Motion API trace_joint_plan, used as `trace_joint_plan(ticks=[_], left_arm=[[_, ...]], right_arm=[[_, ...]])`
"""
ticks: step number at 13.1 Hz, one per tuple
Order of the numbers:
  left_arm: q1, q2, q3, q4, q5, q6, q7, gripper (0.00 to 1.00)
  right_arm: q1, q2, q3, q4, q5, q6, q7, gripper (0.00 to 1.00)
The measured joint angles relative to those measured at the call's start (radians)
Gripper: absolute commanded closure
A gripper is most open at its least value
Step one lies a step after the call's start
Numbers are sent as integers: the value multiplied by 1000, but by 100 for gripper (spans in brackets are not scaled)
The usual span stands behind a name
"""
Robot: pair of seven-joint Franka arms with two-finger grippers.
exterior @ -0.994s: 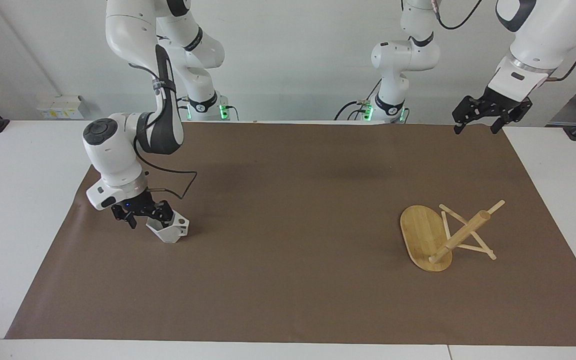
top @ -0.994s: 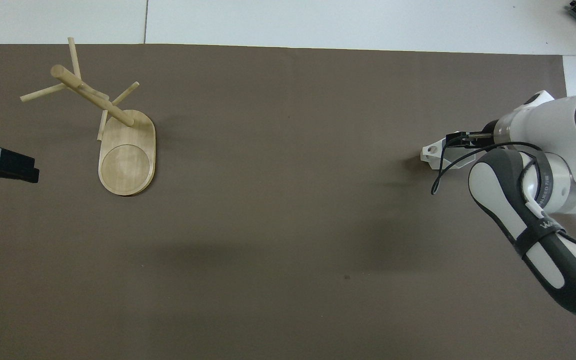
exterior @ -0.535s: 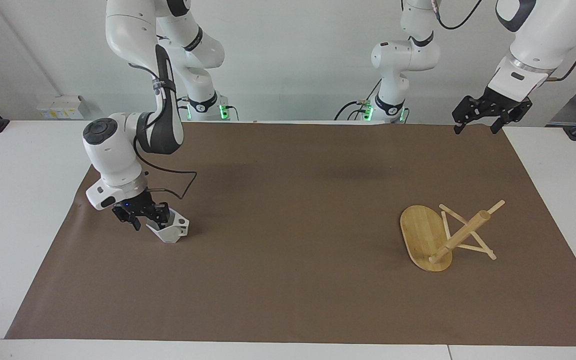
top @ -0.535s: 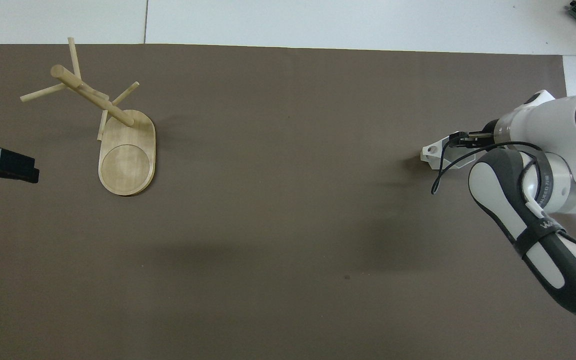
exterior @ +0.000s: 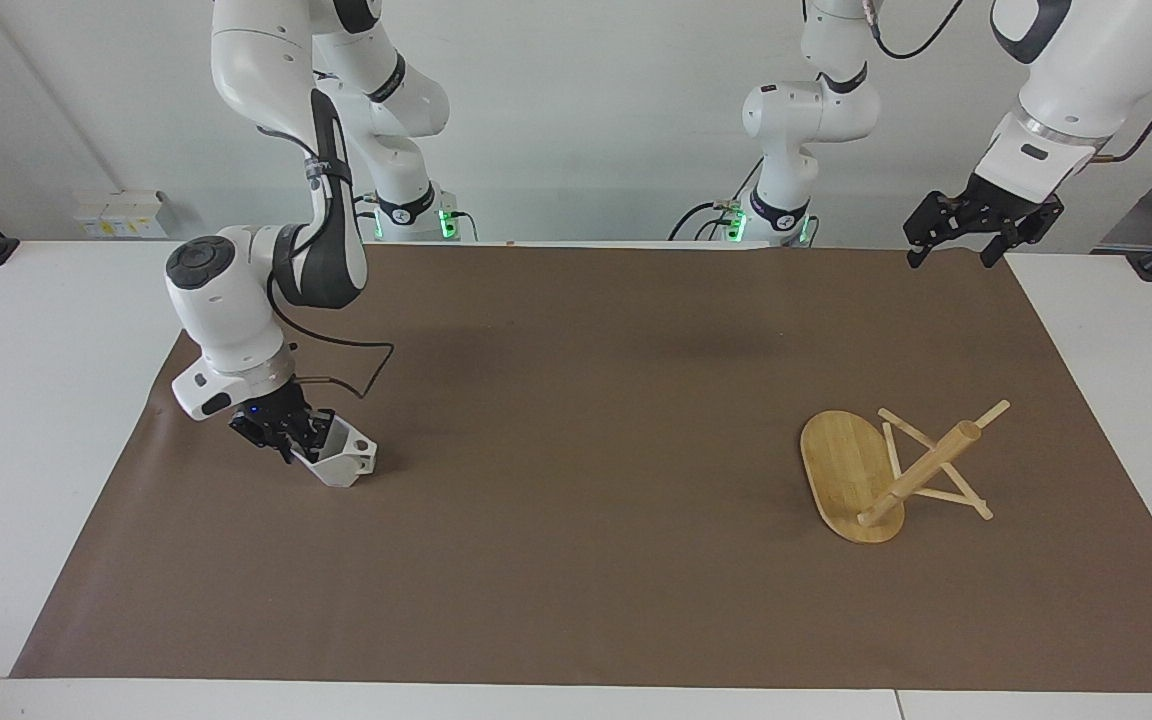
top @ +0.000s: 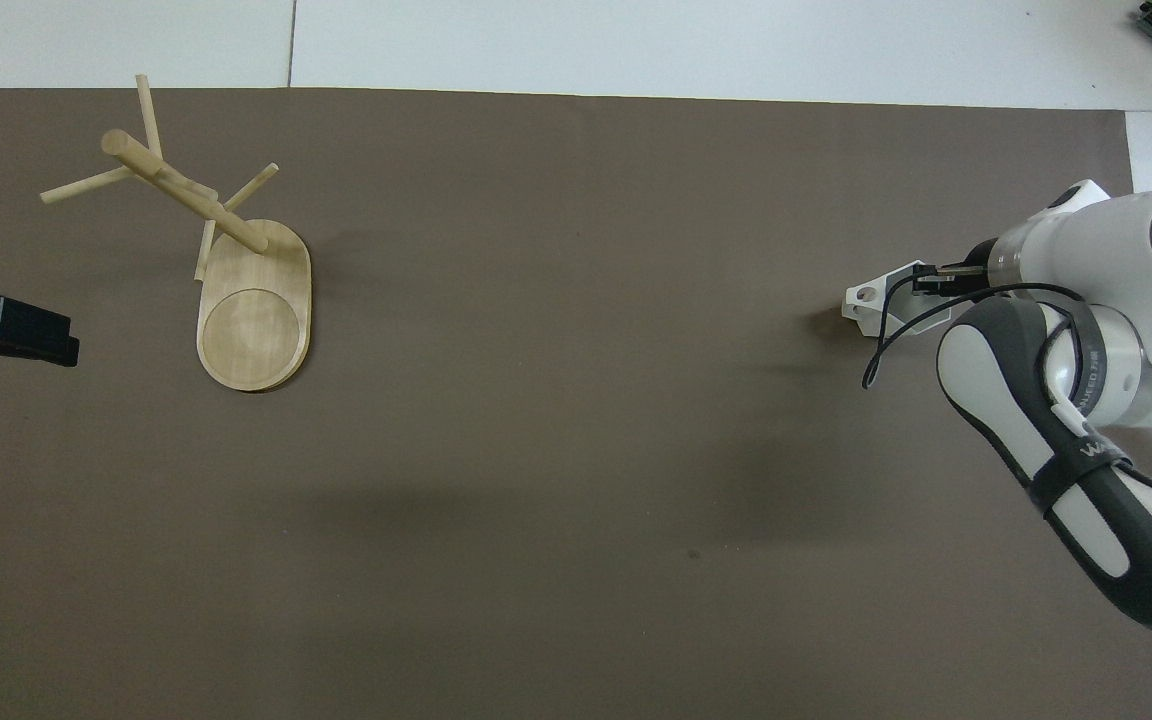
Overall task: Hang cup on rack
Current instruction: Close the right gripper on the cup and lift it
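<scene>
Brown mat (exterior: 576,560) (top: 576,450) covers most of the white table (exterior: 36,400) (top: 636,40) and fills nearly the whole overhead frame.

At the left of the facing frame the right arm bends down to the mat, and its right gripper (exterior: 304,436) (top: 936,283) is closing on the rim wall of the cup (exterior: 346,462) (top: 881,305). From above, that arm's own bulk hides much of the gripper, so its closing is read mainly from the facing view. The cup sits low at the mat, tilted, toward the right arm's end of the table; whether its base rests on the mat or is just clear of it I cannot tell. Its blocky handle with the round hole points toward the middle of the table. Nothing shows inside the cup.

At the lower right of the facing frame, upper left of the overhead one, the rack (exterior: 886,470) (top: 226,260) stands well apart from the cup, toward the left arm's end. Its oval base lies on the mat and its post leans with thin pegs crossing it; no peg carries anything.

At the upper right of the facing frame the left arm waits, its left gripper (exterior: 954,256) (top: 6,330) raised over the mat's edge with its fingers apart.
</scene>
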Motion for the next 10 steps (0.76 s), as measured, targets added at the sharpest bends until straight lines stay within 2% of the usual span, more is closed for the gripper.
trace_joint_plan(ticks=[2, 3, 10], left_arm=[[0, 0, 0, 0, 0, 0, 0, 0], [0, 0, 0, 0, 0, 0, 0, 0], [0, -2, 1, 0, 0, 0, 0, 0]], right_arm=[[0, 0, 0, 0, 0, 0, 0, 98], [0, 0, 0, 0, 0, 0, 0, 100], [0, 0, 0, 2, 0, 1, 0, 100]])
